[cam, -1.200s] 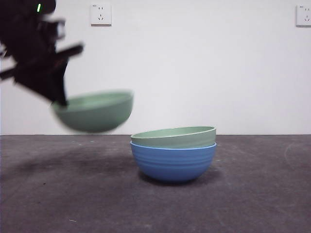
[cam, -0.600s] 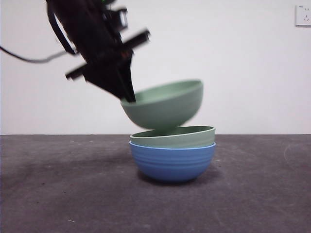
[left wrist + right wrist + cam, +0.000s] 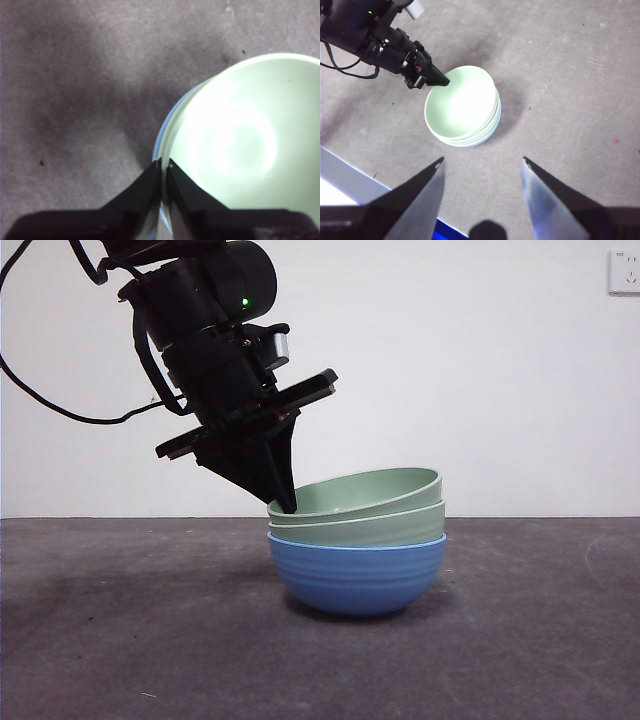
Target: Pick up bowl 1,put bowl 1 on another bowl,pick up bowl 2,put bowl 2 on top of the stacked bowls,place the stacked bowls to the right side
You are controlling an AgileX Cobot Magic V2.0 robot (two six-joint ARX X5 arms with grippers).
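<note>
Bowl 2 (image 3: 365,492) now tilted atop bowl 1 (image 3: 370,527).

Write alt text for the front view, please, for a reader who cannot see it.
A black left end effector pinches the rim of a tilted green bowl, which sits in a second green bowl nested inside a blue bowl. The stack stands on a dark table before a white wall.

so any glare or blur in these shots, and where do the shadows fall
Front view: sharp, with a soft shadow on the table beside the blue bowl. Left wrist view: glare washes out the inside of the top green bowl, and the left gripper on its rim is soft-edged. Right wrist view: the bowl interior is overexposed, and the right gripper is blurred up close.
</note>
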